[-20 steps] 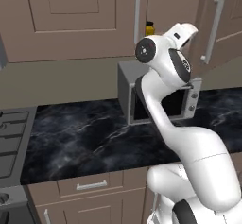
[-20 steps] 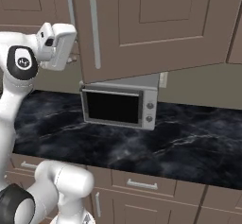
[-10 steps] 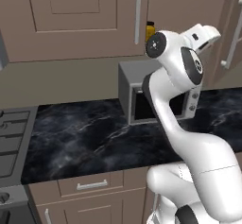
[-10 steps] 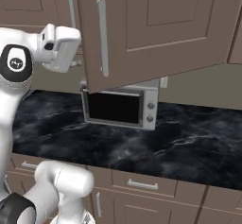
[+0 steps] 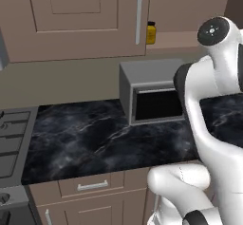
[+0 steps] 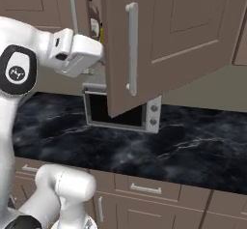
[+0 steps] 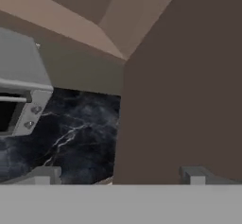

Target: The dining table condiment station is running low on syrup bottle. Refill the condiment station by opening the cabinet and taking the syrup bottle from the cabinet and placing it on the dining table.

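One cabinet door [image 6: 164, 39] swung open beside wide, empty tool [image 7: 120, 173]; reaching in risks clipping door, toppling syrup bottle [image 6: 94, 22].

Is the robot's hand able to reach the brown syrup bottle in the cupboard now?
Probably yes. The cupboard door is swung open, leaving the syrup bottle exposed just above the hand, whose fingers are spread. It must rise first.
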